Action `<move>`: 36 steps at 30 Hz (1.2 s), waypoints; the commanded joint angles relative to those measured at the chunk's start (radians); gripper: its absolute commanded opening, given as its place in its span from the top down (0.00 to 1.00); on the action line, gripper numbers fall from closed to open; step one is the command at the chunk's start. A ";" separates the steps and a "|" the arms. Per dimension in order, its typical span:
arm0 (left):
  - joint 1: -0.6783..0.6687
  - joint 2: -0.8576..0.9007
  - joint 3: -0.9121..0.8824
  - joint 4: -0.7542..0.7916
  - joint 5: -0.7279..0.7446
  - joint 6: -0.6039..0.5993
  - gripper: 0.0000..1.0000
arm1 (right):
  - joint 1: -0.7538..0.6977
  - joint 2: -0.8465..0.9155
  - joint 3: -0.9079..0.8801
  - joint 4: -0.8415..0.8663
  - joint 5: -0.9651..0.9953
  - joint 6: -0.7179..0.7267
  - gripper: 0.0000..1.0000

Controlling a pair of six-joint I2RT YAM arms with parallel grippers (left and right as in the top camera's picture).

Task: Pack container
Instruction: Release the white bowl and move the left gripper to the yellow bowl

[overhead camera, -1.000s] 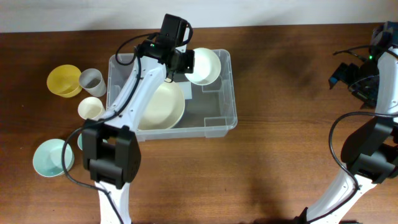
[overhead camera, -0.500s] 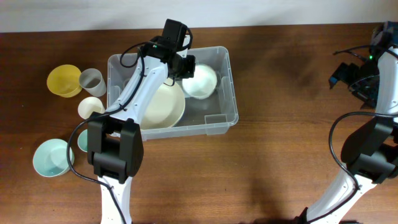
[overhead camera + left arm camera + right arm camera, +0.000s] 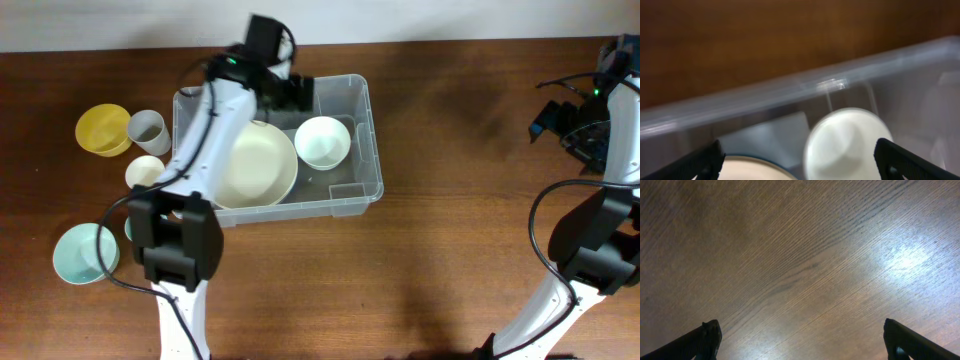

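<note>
The clear container (image 3: pixel 374 140) stands on the wood table left of centre. Inside it lie a large cream bowl (image 3: pixel 258 165) on the left and a small white bowl (image 3: pixel 322 141) on the right, upright and free. My left gripper (image 3: pixel 297 93) hangs open above the container's far edge, just behind the white bowl. In the left wrist view its gripper (image 3: pixel 801 164) shows both black fingers (image 3: pixel 704 162) spread wide, with the white bowl (image 3: pixel 847 142), the cream bowl (image 3: pixel 756 173) and the container's rim (image 3: pixel 830 85) below. My right gripper (image 3: pixel 566 120) is far right; its wrist view shows the gripper (image 3: pixel 802 340) open over bare wood.
Left of the container stand a yellow bowl (image 3: pixel 103 129), a grey cup (image 3: pixel 147 130) and a small cream cup (image 3: pixel 146 173). A pale teal bowl (image 3: pixel 85 252) sits near the front left, beside the left arm's base.
The left gripper lowered the white bowl into the container, opened and let it go. It is still over the container's far edge.
</note>
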 commanded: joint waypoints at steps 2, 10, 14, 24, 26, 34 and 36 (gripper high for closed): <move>0.137 -0.104 0.156 -0.056 -0.023 0.002 0.01 | 0.000 -0.004 -0.005 0.001 0.002 0.011 0.01; 0.435 -0.157 0.188 -0.268 -0.163 -0.272 0.01 | 0.000 -0.004 -0.005 0.001 0.002 0.011 0.01; 0.567 -0.135 0.123 -0.338 -0.153 -0.283 0.01 | 0.000 -0.004 -0.005 0.001 0.002 0.011 0.01; 0.764 0.018 0.026 -0.288 -0.066 -0.305 0.00 | 0.000 -0.004 -0.005 0.001 0.002 0.011 0.01; 0.772 0.054 0.026 -0.283 -0.066 -0.303 0.01 | 0.000 -0.004 -0.005 0.001 0.002 0.011 0.01; 0.773 0.175 0.026 -0.250 -0.067 -0.305 0.00 | 0.000 -0.004 -0.005 0.001 0.002 0.011 0.01; 0.773 0.192 0.026 -0.238 -0.067 -0.311 0.01 | 0.000 -0.004 -0.005 0.001 0.002 0.011 0.01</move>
